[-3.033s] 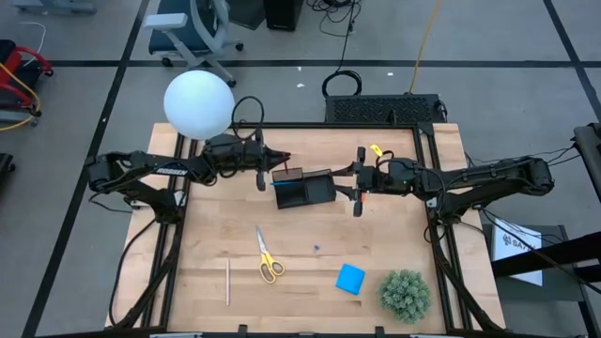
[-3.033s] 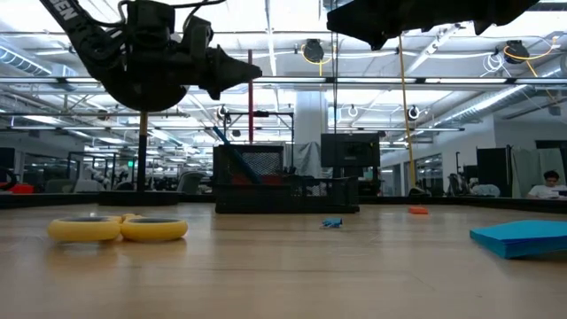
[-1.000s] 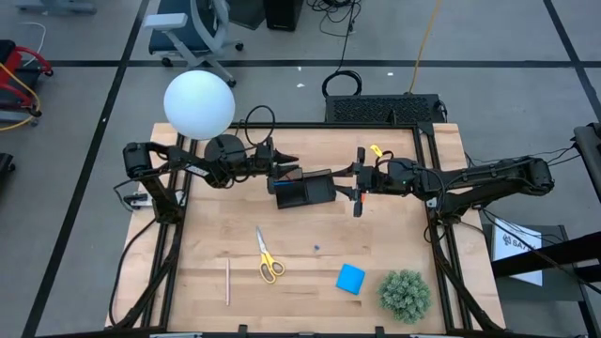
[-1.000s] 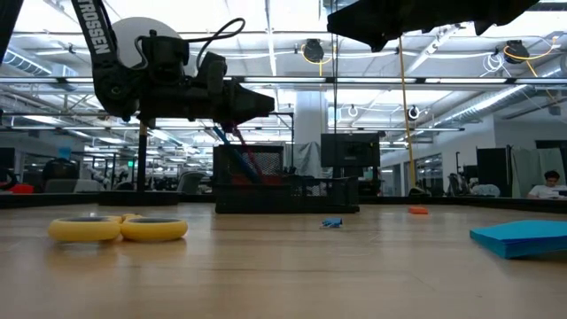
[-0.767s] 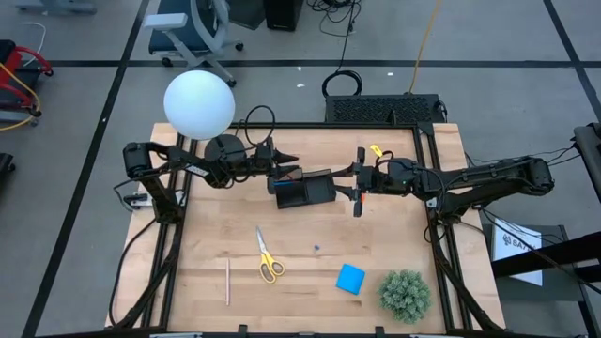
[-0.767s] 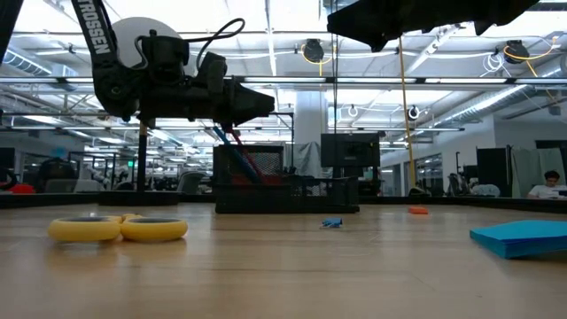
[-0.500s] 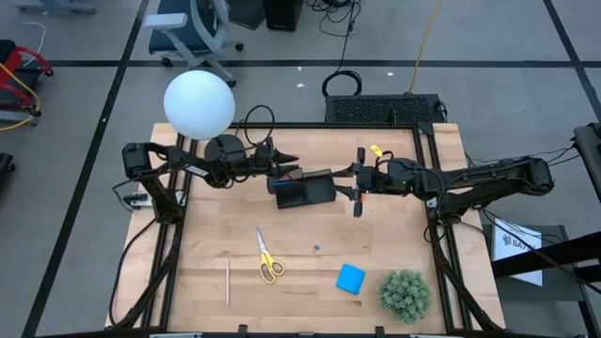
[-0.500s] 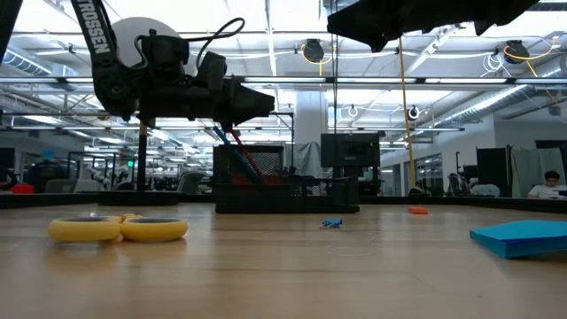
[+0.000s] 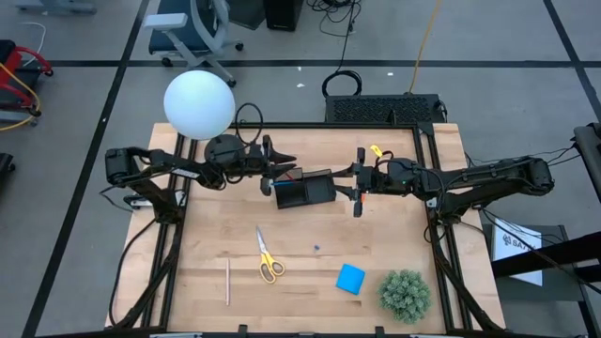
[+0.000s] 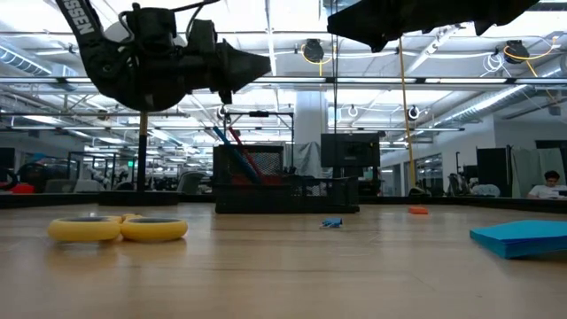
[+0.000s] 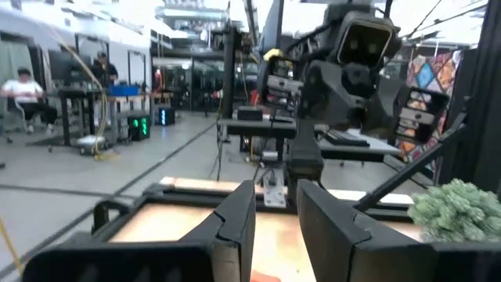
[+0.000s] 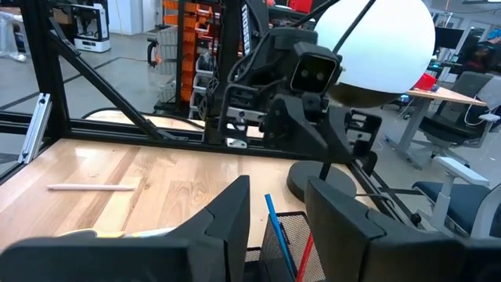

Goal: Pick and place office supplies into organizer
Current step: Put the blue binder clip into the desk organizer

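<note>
Black mesh rectangular organizer (image 9: 305,191) at table's far centre holding blue and red pens (image 12: 286,235), left gripper (image 9: 282,169) just left above it, fingers apart, empty, right gripper (image 9: 358,184) just right, fingers apart, yellow-handled scissors (image 9: 267,255) and blue square notepad (image 9: 350,278) nearer.

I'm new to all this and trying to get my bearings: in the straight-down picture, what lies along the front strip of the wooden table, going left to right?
Thin pale wooden pencil → yellow-handled scissors → tiny blue scrap → blue square notepad → green spiky plant ball.
</note>
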